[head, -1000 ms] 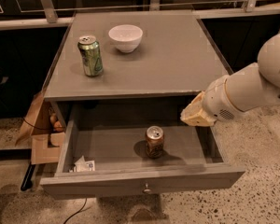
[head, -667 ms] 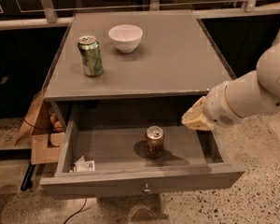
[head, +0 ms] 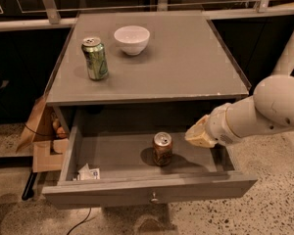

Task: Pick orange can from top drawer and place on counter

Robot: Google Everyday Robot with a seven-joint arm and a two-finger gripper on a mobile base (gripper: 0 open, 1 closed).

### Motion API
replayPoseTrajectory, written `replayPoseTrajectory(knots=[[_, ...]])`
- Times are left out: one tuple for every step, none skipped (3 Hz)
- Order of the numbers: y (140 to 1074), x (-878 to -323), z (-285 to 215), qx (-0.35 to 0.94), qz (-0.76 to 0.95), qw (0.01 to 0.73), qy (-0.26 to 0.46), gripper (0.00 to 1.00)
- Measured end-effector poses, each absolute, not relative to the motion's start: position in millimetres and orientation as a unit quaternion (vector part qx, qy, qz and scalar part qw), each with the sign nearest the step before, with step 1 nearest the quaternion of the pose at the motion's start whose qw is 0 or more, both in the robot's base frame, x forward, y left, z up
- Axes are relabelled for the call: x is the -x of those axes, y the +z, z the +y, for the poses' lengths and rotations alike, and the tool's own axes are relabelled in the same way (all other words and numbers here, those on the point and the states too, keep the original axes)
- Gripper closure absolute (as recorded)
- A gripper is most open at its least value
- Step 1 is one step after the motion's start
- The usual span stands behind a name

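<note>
The orange can [head: 162, 148] stands upright in the middle of the open top drawer [head: 147, 190], its silver top showing. My gripper [head: 198, 132] reaches in from the right, over the drawer's right side, a short way to the right of the can and not touching it. The grey counter [head: 186, 58] is the cabinet top above the drawer.
A green can [head: 95, 58] and a white bowl [head: 132, 39] stand on the counter's back left part. A small white packet [head: 88, 173] lies in the drawer's front left corner. A cardboard box [head: 41, 131] sits on the floor left of the cabinet.
My arm has shifted slightly left and down, bringing the gripper a little closer to the orange can. The can has not moved.
</note>
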State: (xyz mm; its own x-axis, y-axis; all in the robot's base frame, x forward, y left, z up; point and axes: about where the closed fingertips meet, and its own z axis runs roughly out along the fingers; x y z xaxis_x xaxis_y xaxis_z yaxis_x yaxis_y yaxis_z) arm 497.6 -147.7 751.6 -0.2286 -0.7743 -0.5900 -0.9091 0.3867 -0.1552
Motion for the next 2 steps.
replayPoseTrajectory(knots=[[731.5, -503.9, -141.4, 0.543, 0.772, 0.307, 0.123, 0.3], [722.0, -507.5, -138.0, 0.543, 0.769, 0.311, 0.128, 0.28]])
